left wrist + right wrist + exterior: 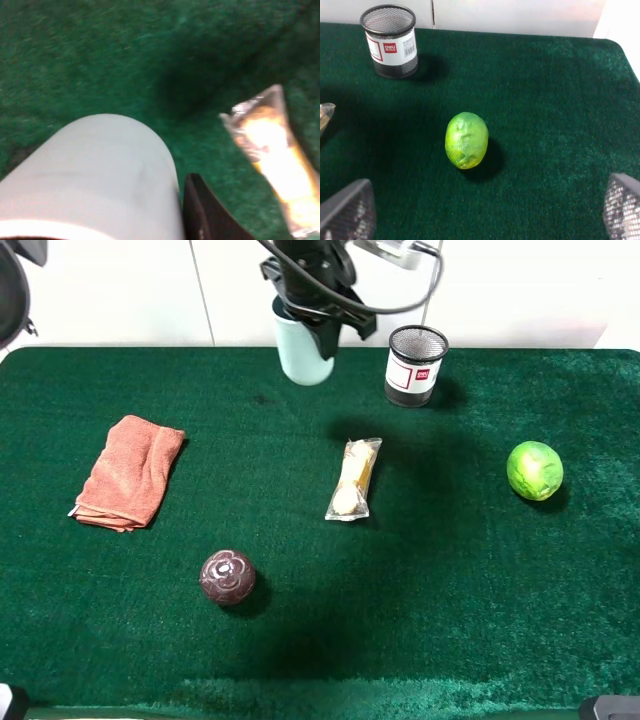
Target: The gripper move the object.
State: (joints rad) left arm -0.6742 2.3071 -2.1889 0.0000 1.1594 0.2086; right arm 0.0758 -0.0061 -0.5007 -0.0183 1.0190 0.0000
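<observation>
The pale blue-green cup (300,358) hangs tilted in the air at the back middle of the green table (450,570). My left gripper (318,328), a black claw with cables, is shut on it from above. In the left wrist view the cup (95,175) fills the near field, with one black finger (202,212) against its side and the other finger hidden. The cup's shadow falls on the cloth near the snack packet. My right gripper (482,210) is open and empty, high over the cloth near the green fruit.
A black mesh pen pot (415,365) with a white-red label stands right of the cup, and also shows in the right wrist view (390,40). A wrapped snack packet (354,478) (272,155) lies mid-table. A green fruit (535,470) (466,140), an orange towel (130,472) and a dark red ball (227,577) lie around.
</observation>
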